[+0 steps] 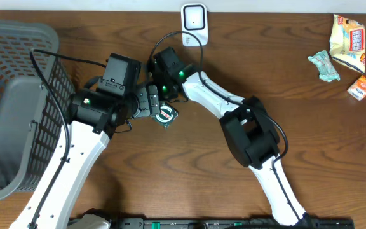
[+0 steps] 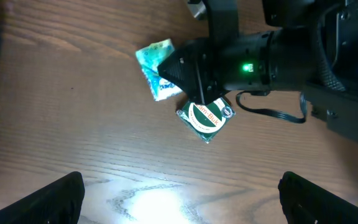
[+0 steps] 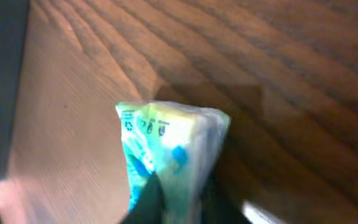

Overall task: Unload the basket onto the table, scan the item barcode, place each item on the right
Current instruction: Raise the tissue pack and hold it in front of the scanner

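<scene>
our right gripper (image 3: 176,202) is clamped on the teal packet (image 3: 166,146), held over the table (image 3: 291,74); our left gripper (image 2: 185,202) gapes empty. we judge the packet light, soft and crinkly, so we'd pinch its sealed edge.

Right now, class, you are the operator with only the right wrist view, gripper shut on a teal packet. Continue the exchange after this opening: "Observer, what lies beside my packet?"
Observer: A green-labelled packet lies on the table, close beside the teal packet.
Operator: Where is the scanner?
Observer: The white scanner stands at the table's far edge, past the right gripper.
Operator: And the other arm?
Observer: The left gripper is open, holding nothing, above both packets.
</scene>
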Available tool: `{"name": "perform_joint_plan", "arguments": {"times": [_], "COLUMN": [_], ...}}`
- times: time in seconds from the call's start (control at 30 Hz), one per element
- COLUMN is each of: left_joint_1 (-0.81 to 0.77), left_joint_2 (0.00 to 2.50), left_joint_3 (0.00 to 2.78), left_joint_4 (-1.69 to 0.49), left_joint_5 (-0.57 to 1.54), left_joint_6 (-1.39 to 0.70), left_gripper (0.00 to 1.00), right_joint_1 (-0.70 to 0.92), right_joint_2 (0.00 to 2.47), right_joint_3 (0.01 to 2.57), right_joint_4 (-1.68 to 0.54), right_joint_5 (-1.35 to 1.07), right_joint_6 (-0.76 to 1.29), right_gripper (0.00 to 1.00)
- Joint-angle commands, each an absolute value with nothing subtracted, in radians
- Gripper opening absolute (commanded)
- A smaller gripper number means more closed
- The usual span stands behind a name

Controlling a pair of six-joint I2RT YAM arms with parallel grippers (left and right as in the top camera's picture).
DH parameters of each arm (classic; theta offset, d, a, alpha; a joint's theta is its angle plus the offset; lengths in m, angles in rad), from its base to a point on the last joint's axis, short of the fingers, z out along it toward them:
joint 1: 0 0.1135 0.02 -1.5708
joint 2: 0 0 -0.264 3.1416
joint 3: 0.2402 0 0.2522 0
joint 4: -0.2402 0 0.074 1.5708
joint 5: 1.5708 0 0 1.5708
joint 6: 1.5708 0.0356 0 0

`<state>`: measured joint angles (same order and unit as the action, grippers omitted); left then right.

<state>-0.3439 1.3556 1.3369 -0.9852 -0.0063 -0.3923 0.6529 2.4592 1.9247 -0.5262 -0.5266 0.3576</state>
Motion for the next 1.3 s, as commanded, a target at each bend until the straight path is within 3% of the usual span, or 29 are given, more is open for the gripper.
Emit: {"name": "perform_joint_plan", "arguments": {"times": [0.0, 0.17, 0.43, 0.87, 1.27], "left_joint_1": [-0.342, -0.342, -0.343, -0.342, -0.342], "left_joint_2": [1.352, 1.352, 1.352, 1.352, 1.352], "left_joint_3": [1.352, 1.352, 1.352, 1.352, 1.352], "left_joint_4": [-0.987, -0.987, -0.987, -0.987, -0.987], "left_joint_5": [-0.016, -0.016, -0.016, -0.016, -0.016], "left_joint_6": [-0.387, -0.387, -0.387, -0.387, -0.387], "left_gripper": [0.98, 0.98, 0.98, 0.98, 0.98], "right_joint_1": [0.682, 0.678, 0.601, 0.362, 0.248], "right_joint_2": [2.5, 2.5, 2.474, 2.446, 2.428], "right_joint_3": [1.918, 1.918, 1.918, 1.918, 1.918], "right_joint_4": [-0.542, -0.552, -0.566, -0.567, -0.614], "right_joint_5": [-0.522, -0.529, -0.763, -1.399, -1.562], "right_joint_6": [0.359, 0.359, 0.359, 0.238, 0.233], "right_gripper": [0.01, 0.01, 0.01, 0.01, 0.01]}}
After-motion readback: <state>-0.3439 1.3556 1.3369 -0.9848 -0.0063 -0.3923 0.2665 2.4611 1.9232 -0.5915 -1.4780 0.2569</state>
